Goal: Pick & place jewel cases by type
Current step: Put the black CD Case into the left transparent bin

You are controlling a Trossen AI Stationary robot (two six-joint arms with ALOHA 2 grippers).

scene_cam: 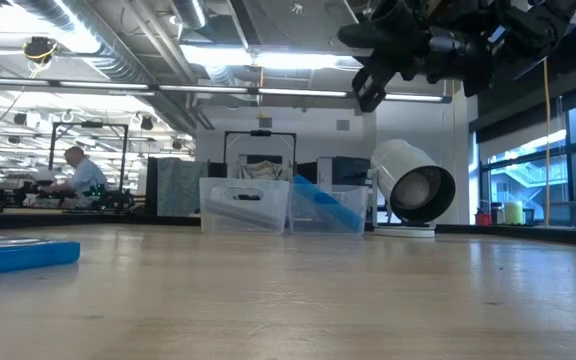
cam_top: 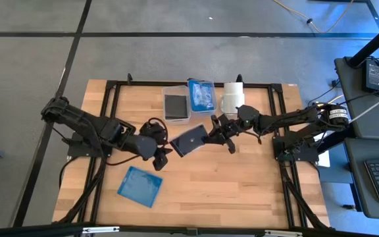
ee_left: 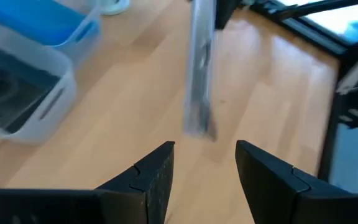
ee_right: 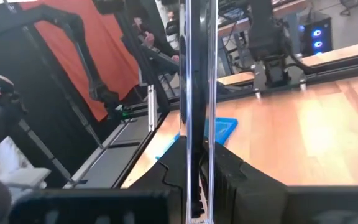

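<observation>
Above mid-tabletop (cam_top: 242, 178), the right pincer (cam_top: 209, 136) clamps a dark jewel case (cam_top: 188, 141) on edge; the left pincer (cam_top: 163, 160), fingers parted and empty, faces its free edge, nearest.

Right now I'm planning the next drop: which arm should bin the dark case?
The right. Its gripper is shut on the dark case, held above the table near the bin of dark cases. The left gripper is open and holds nothing.
</observation>
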